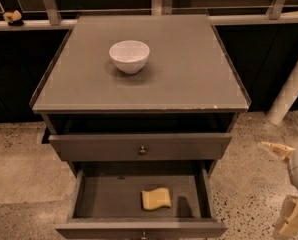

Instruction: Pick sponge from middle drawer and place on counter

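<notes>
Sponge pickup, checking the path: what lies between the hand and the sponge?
In the camera view, the hand sits low at the right edge; between it and the sponge lie speckled floor and the right wall of the open middle drawer.

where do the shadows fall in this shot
Camera view: the white bowl casts a soft shadow on the counter around its base; a dark patch lies right of the sponge on the middle drawer floor, whose back is shaded by the drawer above; the gripper, fingers apart, is lit low at the right edge.
</notes>
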Robot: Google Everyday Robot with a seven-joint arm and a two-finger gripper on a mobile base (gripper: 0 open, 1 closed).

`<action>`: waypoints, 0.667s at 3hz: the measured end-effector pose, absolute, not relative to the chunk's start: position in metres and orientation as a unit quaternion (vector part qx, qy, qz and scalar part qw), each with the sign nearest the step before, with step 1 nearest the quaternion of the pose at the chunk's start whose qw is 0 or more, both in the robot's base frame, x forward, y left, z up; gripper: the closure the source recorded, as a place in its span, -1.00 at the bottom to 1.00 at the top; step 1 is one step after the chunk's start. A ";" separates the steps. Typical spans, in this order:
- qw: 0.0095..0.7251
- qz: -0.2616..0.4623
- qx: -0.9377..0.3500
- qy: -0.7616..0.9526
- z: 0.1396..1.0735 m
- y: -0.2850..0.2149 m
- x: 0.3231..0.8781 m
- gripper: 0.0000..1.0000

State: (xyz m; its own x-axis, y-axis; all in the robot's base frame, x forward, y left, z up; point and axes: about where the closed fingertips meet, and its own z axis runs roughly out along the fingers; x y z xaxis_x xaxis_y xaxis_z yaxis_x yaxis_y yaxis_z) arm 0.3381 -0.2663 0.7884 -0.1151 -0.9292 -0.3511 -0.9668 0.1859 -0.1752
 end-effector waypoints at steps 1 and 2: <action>0.192 0.077 -0.639 0.741 0.744 -0.256 0.326 -1.00; 0.178 0.064 -0.644 0.741 0.707 -0.237 0.326 -1.00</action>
State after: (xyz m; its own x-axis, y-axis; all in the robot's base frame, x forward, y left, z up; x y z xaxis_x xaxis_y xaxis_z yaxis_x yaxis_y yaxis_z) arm 0.3264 -0.2374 0.7068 -0.1058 -0.9322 -0.3461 -0.9776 0.1611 -0.1352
